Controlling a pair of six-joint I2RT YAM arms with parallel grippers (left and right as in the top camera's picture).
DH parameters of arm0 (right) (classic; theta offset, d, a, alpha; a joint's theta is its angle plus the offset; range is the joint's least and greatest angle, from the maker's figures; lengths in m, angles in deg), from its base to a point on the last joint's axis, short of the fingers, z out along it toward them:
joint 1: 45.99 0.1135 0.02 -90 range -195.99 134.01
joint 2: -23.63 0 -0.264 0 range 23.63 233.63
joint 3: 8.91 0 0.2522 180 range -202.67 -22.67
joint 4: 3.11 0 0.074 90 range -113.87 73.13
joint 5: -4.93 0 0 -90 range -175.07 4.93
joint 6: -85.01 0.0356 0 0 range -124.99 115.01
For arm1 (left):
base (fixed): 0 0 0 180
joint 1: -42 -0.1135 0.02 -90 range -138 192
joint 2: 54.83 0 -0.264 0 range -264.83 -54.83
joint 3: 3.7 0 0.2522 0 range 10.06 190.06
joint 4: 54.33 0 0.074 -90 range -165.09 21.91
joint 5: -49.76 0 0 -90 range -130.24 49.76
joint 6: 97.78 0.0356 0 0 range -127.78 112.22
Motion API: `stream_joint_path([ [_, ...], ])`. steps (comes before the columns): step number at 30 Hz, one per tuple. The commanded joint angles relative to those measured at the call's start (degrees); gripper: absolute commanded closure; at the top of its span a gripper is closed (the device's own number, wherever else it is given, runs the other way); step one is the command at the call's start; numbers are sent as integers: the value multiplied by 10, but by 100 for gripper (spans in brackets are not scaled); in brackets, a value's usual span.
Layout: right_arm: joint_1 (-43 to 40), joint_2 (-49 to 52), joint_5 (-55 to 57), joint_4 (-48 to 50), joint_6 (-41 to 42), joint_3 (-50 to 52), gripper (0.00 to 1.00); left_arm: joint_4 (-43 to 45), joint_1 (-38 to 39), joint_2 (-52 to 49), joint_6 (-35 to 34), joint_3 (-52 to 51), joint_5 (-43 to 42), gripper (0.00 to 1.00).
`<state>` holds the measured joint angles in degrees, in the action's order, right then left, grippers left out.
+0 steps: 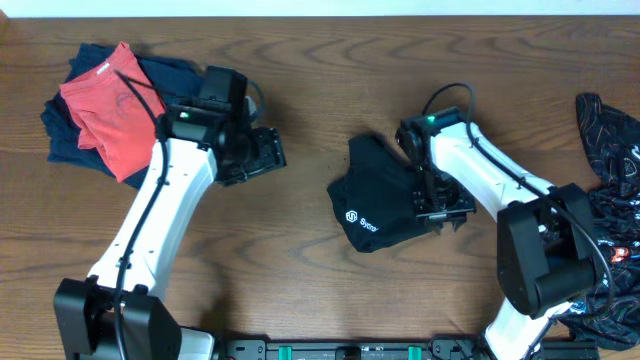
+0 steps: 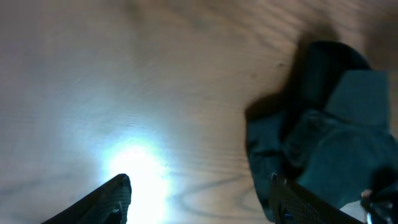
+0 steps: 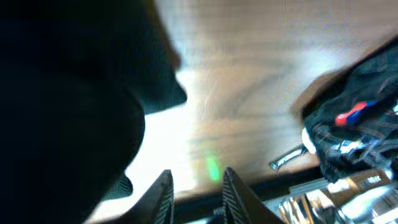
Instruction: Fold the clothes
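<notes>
The black garment (image 1: 372,200) with a small white hexagon logo lies bunched in a compact heap mid-table. My right gripper (image 1: 446,210) sits at its right edge. In the right wrist view its fingers (image 3: 198,190) are apart with only table between them, and the black garment (image 3: 68,99) fills the left side. My left gripper (image 1: 262,155) hovers left of the garment, apart from it. In the left wrist view its fingers (image 2: 202,196) are wide open and empty, with the dark garment (image 2: 329,130) ahead on the right.
A stack of red and navy clothes (image 1: 100,105) lies at the back left, beside the left arm. A heap of dark clothes with thin-line print (image 1: 610,150) lies at the right edge and also shows in the right wrist view (image 3: 354,124).
</notes>
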<state>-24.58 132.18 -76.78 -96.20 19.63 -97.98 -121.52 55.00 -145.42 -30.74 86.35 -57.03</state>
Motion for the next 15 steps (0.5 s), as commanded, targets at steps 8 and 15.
stream_joint_path([
  [8, -8, -89, -119, 145, -143, -87, 39, 36, 14, -12, 28, -2, -5, 27],
  [15, -4, -14, -166, 187, -161, -87, 38, 32, 14, -19, 28, -2, -5, 26],
])
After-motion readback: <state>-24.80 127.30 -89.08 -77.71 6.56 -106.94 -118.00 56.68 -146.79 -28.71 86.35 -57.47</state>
